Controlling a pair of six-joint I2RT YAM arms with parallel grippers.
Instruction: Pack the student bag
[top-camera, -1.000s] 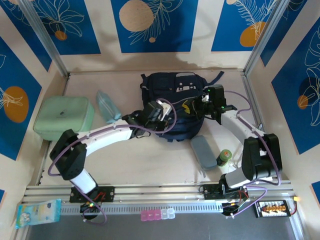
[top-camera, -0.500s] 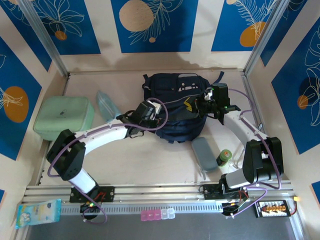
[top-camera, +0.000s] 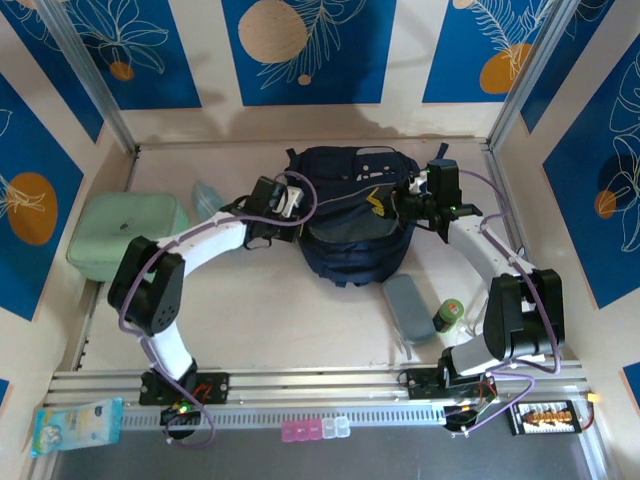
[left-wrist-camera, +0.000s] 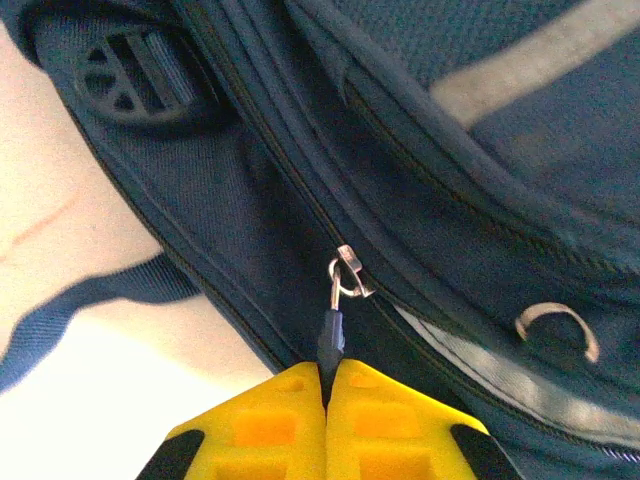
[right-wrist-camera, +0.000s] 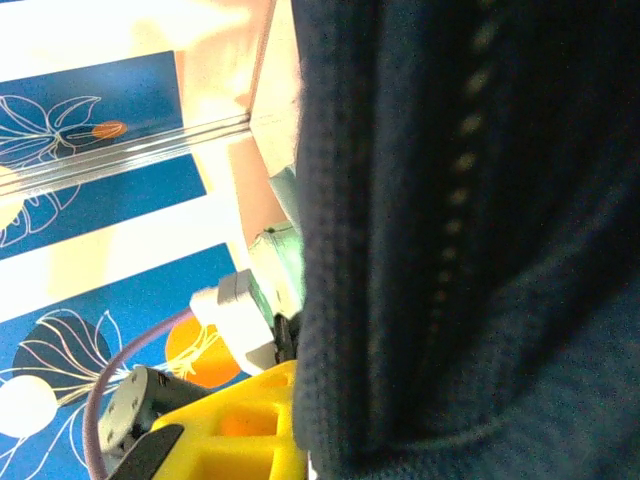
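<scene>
Student bag (top-camera: 350, 215) sits mid-worktop toward the back wall, front pocket up. Left hand (left-wrist-camera: 325, 372) is pressed together on the dark zip pull (left-wrist-camera: 331, 338), with the metal slider (left-wrist-camera: 350, 272) just above the fingertips on the bag's left flank. Right hand (top-camera: 428, 200) is at the bag's right shoulder and looks clamped on a fold of fabric; one finger is hidden behind the cloth.

Step, as I read it: working the main zip, probably opening, since the items are all outside. Can't tell which way the teeth are parted.

Next move needs a steady drag along the curved track, pull kept in line with the teeth, while the right hand holds counter-tension so the limp bag doesn't slide.

Around:
- mint-green case (top-camera: 128, 240) on the left
- pale blue pouch (top-camera: 207, 198) partly under the left arm
- grey pencil pouch (top-camera: 408, 305) and green-lidded jar (top-camera: 449, 315) near the right arm

In the way: strap buckle (left-wrist-camera: 130, 80) beside the track, and that arm covering the pouch.
</scene>
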